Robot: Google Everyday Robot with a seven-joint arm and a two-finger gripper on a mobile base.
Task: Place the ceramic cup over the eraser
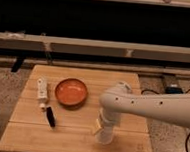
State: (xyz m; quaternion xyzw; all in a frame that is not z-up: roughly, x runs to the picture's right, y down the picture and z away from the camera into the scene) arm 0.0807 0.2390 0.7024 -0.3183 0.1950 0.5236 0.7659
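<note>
The ceramic cup [104,136] is a small white cup standing on the wooden table [73,139], front right of centre. My gripper [105,127] comes straight down onto it from the white arm [151,105] that reaches in from the right, and hides the cup's top. The eraser [50,117] is a small black bar lying on the table's left part, well to the left of the cup and the gripper.
An orange-red bowl [71,92] sits at the table's middle back. A white rectangular block [41,88] lies left of it, with a small white piece [42,106] just below it by the eraser. A dark shelf front and gravel floor surround the table.
</note>
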